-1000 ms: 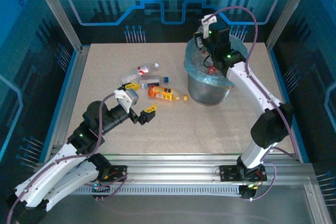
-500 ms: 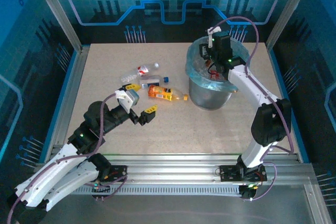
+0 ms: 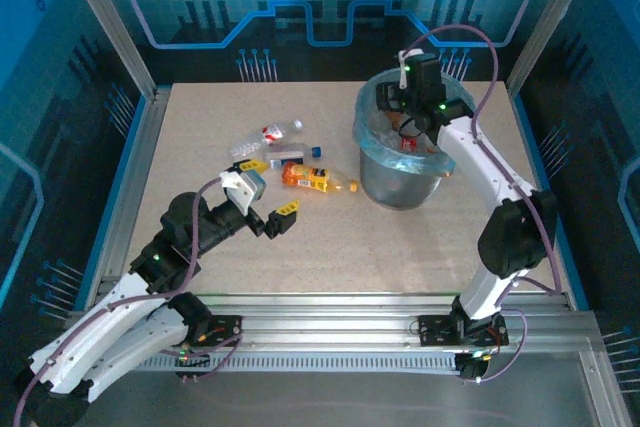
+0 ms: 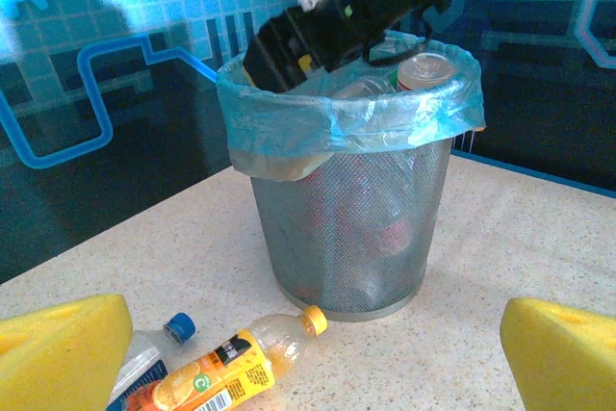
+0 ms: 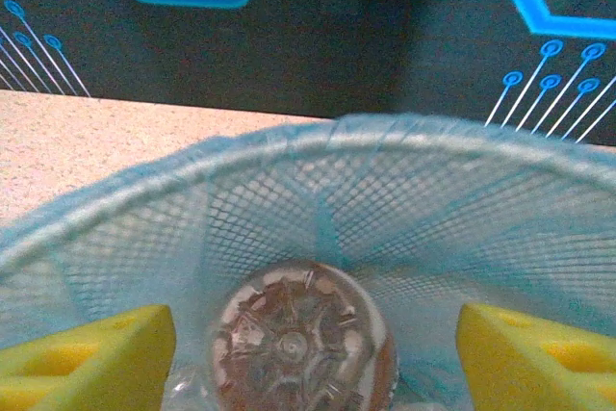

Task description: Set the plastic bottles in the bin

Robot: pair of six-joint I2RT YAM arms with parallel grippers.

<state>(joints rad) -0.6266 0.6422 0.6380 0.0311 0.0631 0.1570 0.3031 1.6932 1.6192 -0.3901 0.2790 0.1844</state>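
At the table's far right, the bag-lined mesh bin (image 3: 400, 175) contains a bottle (image 5: 298, 334), base up, untouched between the right gripper's (image 5: 318, 363) parted fingers. Left of the bin, an orange-labelled bottle (image 4: 226, 372) lies before the wide-open left gripper (image 4: 313, 358).

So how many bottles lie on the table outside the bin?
3, left of the bin: red-labelled bottle, blue-capped bottle, orange bottle nearest it. More may be hidden.

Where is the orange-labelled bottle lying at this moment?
In the top view, the orange-labelled bottle lies on the table just left of the bin, beside a blue-capped bottle.
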